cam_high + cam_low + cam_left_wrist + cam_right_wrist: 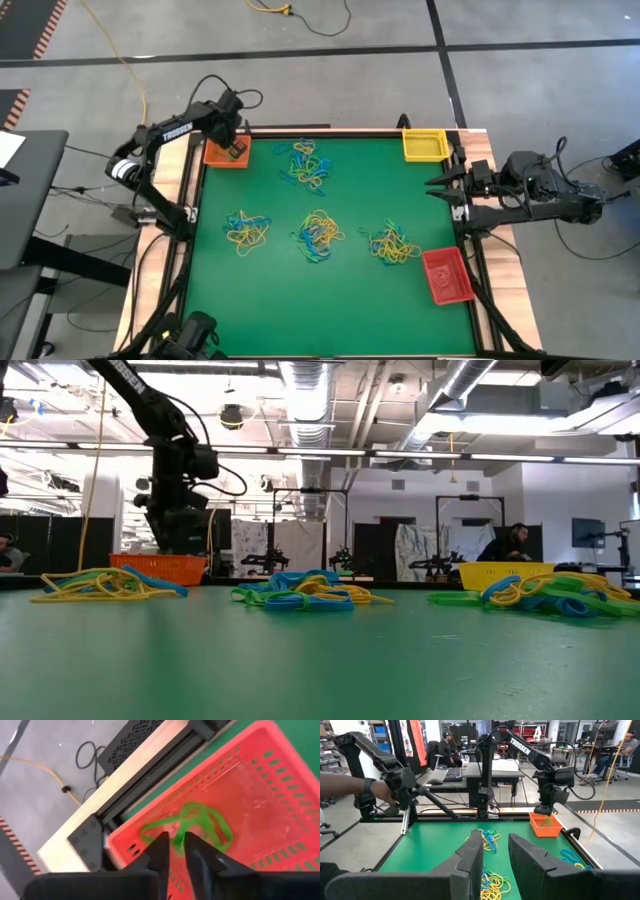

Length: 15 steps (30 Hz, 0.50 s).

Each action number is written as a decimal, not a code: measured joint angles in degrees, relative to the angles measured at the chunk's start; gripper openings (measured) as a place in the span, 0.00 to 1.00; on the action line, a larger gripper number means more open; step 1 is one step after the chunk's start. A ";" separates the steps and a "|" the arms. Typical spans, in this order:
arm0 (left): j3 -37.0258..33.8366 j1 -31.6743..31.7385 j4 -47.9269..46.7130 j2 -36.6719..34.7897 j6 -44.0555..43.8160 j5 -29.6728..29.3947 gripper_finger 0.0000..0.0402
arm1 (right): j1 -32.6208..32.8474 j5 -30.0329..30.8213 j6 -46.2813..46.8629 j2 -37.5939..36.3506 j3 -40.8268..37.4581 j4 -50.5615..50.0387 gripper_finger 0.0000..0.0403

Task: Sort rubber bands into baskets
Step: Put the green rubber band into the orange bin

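My left gripper [236, 150] points down into the orange basket [222, 156] at the table's far left corner. In its wrist view the fingers [176, 840] stand slightly apart just above a few green rubber bands [202, 820] lying on the basket's floor [260, 780]. Several heaps of yellow, blue and green rubber bands [308, 165] [246, 230] [318, 236] [392, 244] lie on the green mat. My right gripper [432, 187] waits open at the table's right edge, level, with nothing between its fingers [496, 850]. My left gripper comes at the green bands from above, and one strand [178, 846] shows in the narrow gap between the fingertips. I cannot tell whether the fingers touch it. The bands lie slack on the basket's floor.
A yellow basket [424, 145] stands at the far right corner and a red basket [446, 276] at the near right edge. A person's hand [380, 790] works a leader arm by the table's near left corner. Bare mat lies between the heaps.
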 joint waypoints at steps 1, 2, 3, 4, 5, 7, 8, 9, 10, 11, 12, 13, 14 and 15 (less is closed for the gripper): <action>-0.01 0.00 0.06 0.26 -0.17 0.03 0.18 | 0.01 0.00 0.00 0.00 -0.01 -0.03 0.32; -0.01 0.04 0.22 0.27 -0.18 0.08 0.22 | 0.01 0.00 0.00 -0.02 -0.01 -0.03 0.32; -0.01 0.05 0.54 0.27 -0.20 0.41 0.25 | -0.01 -0.02 0.00 0.00 0.02 -0.01 0.32; 0.01 0.09 0.74 0.27 -0.22 0.45 0.28 | 0.01 0.00 0.00 0.00 -0.01 -0.02 0.32; 0.00 0.09 0.74 0.27 -0.24 0.40 0.31 | 0.00 0.00 0.00 0.00 -0.01 -0.03 0.32; 0.00 0.05 0.93 0.25 -0.24 0.47 0.36 | 0.00 0.00 0.00 -0.01 0.02 -0.02 0.32; 0.01 0.02 1.00 0.25 -0.23 0.49 0.38 | 0.01 0.00 0.00 0.00 0.01 -0.03 0.32; 0.01 0.01 0.98 0.25 -0.19 0.56 0.40 | -0.01 0.00 0.00 0.00 -0.01 -0.03 0.32; 0.01 0.02 0.98 0.25 -0.19 0.75 0.41 | 0.01 0.00 0.00 0.00 0.01 -0.01 0.32; 0.00 -0.19 0.99 0.23 -0.17 1.13 0.42 | 0.00 0.00 0.00 -0.01 0.00 -0.03 0.32; 0.01 -0.42 0.96 0.23 -0.16 1.45 0.43 | 0.01 0.00 0.00 0.00 0.02 -0.03 0.32; 0.01 -0.71 0.96 0.23 0.03 2.15 0.43 | 0.00 0.00 0.00 0.00 0.00 -0.01 0.32; -0.01 -1.20 0.92 0.17 0.21 2.97 0.44 | 0.00 -0.01 0.00 0.00 -0.01 -0.02 0.32; 0.01 -1.65 0.83 0.02 0.39 3.82 0.44 | 0.01 0.00 0.00 0.00 -0.01 -0.03 0.32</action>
